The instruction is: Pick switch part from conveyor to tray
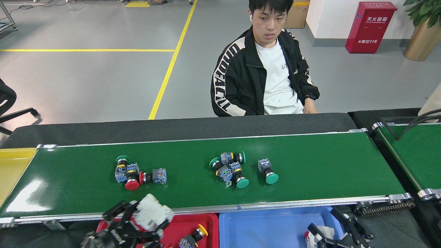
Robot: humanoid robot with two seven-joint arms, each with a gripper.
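The conveyor (310, 162) runs across the middle of the head view. Switch parts lie on it in three places. A left cluster (128, 171) has a red-capped part and a green-capped one. A middle cluster (229, 167) is a small pile. A single green-capped part (268, 171) lies to its right. My left gripper (151, 214) hangs low over the red tray (208, 222), its white fingertips bunched together. My right gripper (324, 236) sits at the bottom edge over the right end of the blue tray (262, 227), mostly cut off. Neither gripper touches a part on the belt.
Two switch parts (193, 237) lie in the red tray. A yellow bin (10, 165) adjoins the belt's left end. A second green belt (413, 151) stands at an angle on the right. A person (268, 69) sits behind the conveyor's far side.
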